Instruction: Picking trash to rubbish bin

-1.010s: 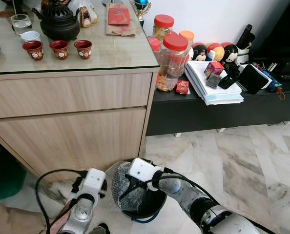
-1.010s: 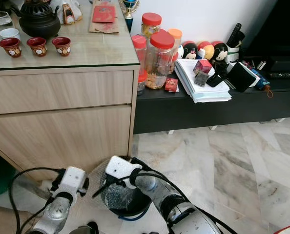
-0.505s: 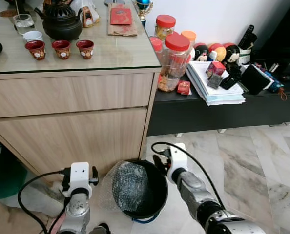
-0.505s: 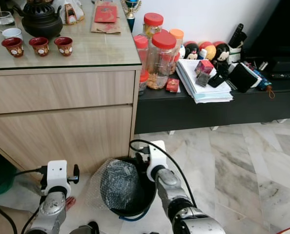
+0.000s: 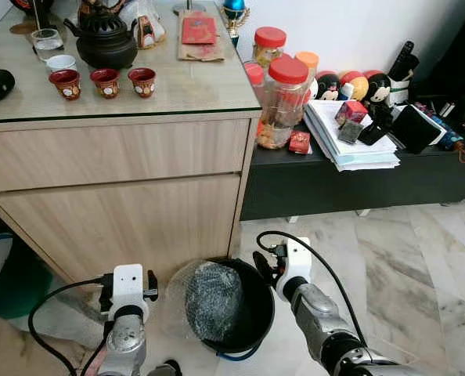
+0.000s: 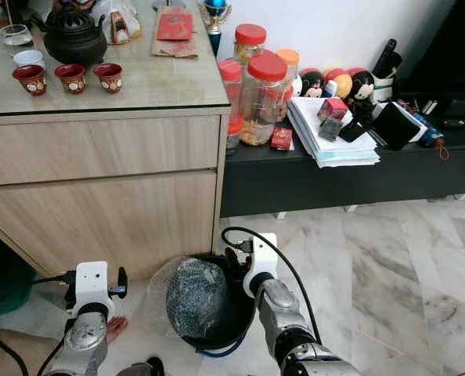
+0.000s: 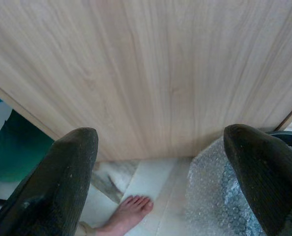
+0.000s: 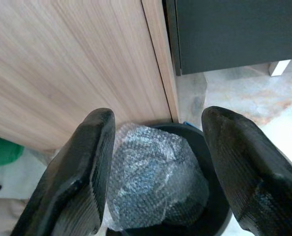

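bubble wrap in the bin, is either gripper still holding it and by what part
Neither. The bubble wrap sits in the black bin, spilling over its rim. The right gripper is open above it, and the left gripper is open beside it; both hold nothing.
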`<state>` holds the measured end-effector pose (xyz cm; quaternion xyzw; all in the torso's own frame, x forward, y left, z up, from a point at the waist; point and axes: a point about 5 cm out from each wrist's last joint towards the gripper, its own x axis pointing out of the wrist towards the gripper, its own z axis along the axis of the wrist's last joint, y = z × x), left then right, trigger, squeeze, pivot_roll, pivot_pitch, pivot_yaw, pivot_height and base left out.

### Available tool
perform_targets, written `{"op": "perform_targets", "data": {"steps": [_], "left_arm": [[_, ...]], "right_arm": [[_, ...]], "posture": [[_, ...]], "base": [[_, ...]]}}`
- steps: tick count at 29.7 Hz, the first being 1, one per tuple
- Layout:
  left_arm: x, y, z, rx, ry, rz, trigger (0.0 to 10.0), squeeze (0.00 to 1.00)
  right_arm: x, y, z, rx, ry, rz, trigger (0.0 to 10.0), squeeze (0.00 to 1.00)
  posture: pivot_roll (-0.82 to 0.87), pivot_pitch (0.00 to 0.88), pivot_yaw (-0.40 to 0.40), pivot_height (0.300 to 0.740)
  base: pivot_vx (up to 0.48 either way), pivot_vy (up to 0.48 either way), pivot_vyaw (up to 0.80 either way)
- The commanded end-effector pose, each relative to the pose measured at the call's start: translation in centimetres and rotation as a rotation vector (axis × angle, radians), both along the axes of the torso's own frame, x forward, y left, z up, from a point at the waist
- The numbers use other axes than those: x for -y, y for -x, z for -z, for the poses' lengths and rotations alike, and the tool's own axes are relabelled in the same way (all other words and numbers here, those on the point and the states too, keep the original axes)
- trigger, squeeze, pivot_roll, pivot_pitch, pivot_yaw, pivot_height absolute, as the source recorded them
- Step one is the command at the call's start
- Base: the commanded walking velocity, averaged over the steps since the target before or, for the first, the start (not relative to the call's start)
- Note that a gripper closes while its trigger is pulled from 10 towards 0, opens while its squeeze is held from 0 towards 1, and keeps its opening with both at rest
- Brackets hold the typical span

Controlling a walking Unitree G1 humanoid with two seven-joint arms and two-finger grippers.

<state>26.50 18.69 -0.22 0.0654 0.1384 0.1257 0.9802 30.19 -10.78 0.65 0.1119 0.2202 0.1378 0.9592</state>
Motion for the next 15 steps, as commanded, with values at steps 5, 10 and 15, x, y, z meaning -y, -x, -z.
{"op": "perform_targets", "data": {"steps": [5, 10, 15], "left_arm": [[0.46, 0.04, 0.31, -0.02, 0.002, 0.02, 10.0, 0.0], [0.43, 0.05, 0.34, -0.019, 0.002, 0.023, 10.0, 0.0], [0.24, 0.11, 0.35, -0.018, 0.002, 0.017, 10.0, 0.0]], "right_arm": [[0.52, 0.16, 0.06, 0.016, -0.001, 0.017, 10.0, 0.0], [0.47, 0.23, 0.1, 0.018, -0.002, 0.016, 10.0, 0.0], [0.36, 0.08, -0.15, 0.041, -0.003, 0.015, 10.0, 0.0]], "posture": [[0.05, 0.107, -0.059, 0.74], [0.05, 0.094, -0.055, 0.74], [0.05, 0.082, -0.056, 0.74]], "base": [[0.0, 0.0, 0.0], [0.0, 0.0, 0.0], [-0.1, 0.0, 0.0]]}}
